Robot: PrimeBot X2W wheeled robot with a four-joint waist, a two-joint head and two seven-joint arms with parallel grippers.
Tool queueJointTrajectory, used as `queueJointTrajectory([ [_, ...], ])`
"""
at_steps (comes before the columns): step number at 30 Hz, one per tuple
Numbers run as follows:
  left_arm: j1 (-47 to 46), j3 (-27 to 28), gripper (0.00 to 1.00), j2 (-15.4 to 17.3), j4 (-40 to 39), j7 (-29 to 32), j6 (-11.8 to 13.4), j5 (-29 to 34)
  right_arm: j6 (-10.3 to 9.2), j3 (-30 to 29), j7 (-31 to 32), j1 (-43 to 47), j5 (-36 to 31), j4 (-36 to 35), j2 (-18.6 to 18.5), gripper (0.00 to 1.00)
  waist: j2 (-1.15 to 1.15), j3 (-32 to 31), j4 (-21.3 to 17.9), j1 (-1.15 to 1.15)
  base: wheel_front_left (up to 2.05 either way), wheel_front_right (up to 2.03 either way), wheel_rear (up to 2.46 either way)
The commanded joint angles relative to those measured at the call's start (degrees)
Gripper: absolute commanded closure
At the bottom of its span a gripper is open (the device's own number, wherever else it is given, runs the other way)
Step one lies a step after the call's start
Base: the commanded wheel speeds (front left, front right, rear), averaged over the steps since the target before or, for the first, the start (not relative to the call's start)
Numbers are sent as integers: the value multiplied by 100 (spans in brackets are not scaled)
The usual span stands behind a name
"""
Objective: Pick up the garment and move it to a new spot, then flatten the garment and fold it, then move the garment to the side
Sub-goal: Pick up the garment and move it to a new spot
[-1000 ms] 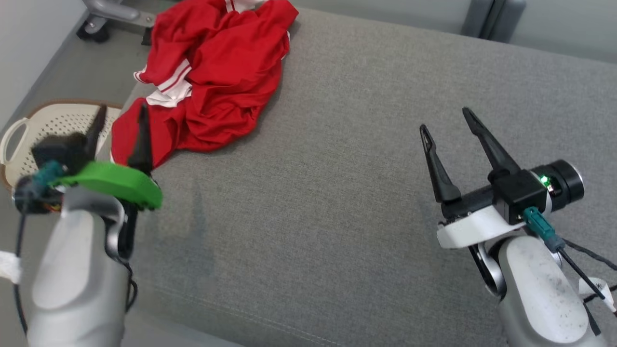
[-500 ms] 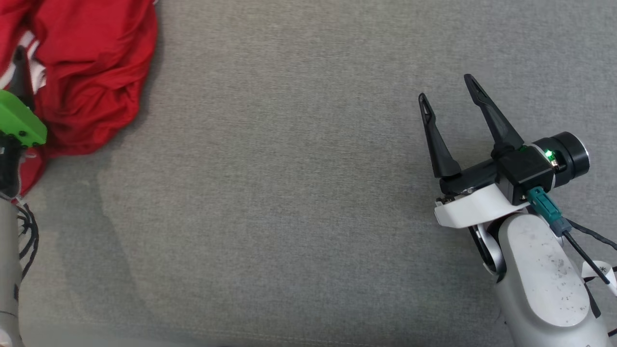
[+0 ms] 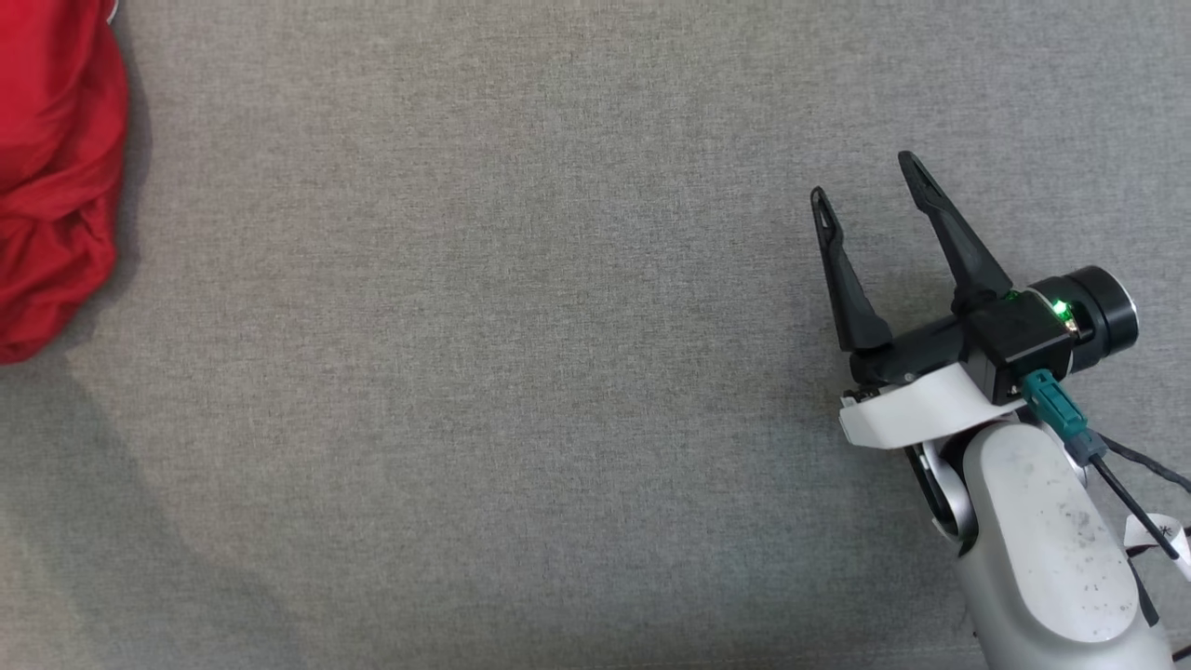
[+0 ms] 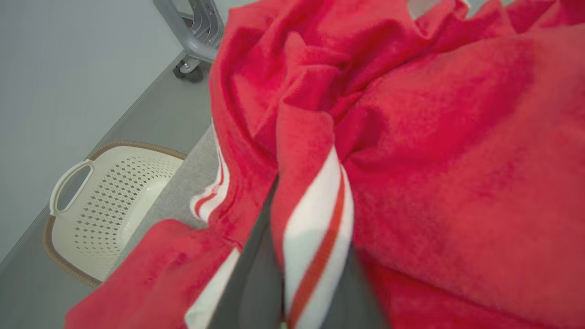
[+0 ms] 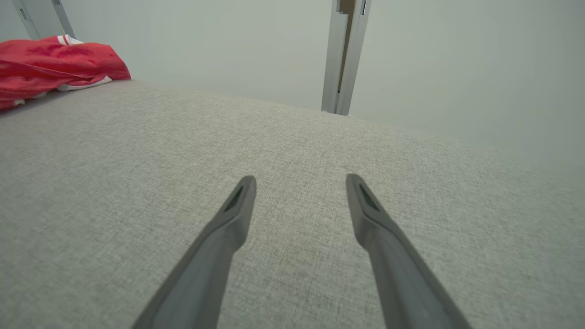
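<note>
Looking along my left gripper (image 4: 301,219), I see a white basket (image 4: 114,201) with a loop handle standing on the floor (image 4: 151,109) just beside the grey cloth-covered bench (image 4: 194,183). The basket's holed walls and pale bottom are in plain sight. The red garment (image 4: 434,137) is right up against this gripper and lies bunched in deep folds. One fold with a white and red striped band runs between my two dark fingers (image 4: 253,274), and they are closed on it, one on each side. Part of the garment hangs over the bench's edge above the basket. A grey metal leg on a small wheel (image 4: 194,41) stands on the floor behind the garment. In the head view the garment (image 3: 56,186) sits at the far left of the bench (image 3: 484,372). My right gripper (image 3: 863,177) is well apart from it at the right, over bare grey cloth, fingers spread with nothing between them. From that wrist the gripper (image 5: 300,178) points across the bench (image 5: 114,183), and the garment (image 5: 55,64) lies heaped at the far left corner.
</note>
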Motion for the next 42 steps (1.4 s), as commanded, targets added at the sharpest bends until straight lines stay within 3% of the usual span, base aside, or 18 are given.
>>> queueJointTrajectory([
  [1, -149, -46, 100, 129, -15, -122, 41, 102, -8, -38, -18, 125, 22, 30, 4, 0, 0, -167, 64, -1, 0, 0, 0],
  [7, -438, -250, 100, 491, -77, -392, -102, 342, -8, -91, -18, 346, 165, 142, 74, 0, 0, -642, 161, -1, 0, 0, 0],
  [14, -824, -605, 100, 442, -709, -737, -310, 558, -8, -92, -18, 698, 302, 239, 169, 0, 0, -1334, 167, -1, 0, 0, 0],
  [20, -699, -945, 100, 122, -1925, -485, -526, 378, -8, -237, -18, 1055, 370, 236, 199, 0, 0, -1820, 81, -1, 0, 0, 0],
  [26, -130, -1256, 100, -143, -3956, 413, -588, -174, -8, -426, -18, 1418, 407, 224, 212, 0, 0, -2144, -95, -1, 0, 0, 0],
  [29, 260, -1337, 100, -208, -4999, 951, -589, -499, -8, -478, -18, 1547, 433, 215, 217, 0, 0, -2241, -228, -1, 0, 0, 0],
  [34, 1043, -1561, 100, -554, -6582, 1816, -377, -1175, -8, -502, -18, 1677, 559, 153, 219, 0, 0, -2305, -535, -1, 0, 0, 0],
  [38, 1696, -2174, 100, -927, -7172, 2160, -197, -1184, -8, -483, -18, 1703, 697, 123, 220, 0, 0, -2289, -833, -1, 0, 0, 0],
  [42, 2222, -2885, 100, -1434, -7028, 2094, -93, -1030, -8, -431, -18, 1623, 800, 96, 221, 0, 0, -2174, -1139, -1, 0, 0, 0],
])
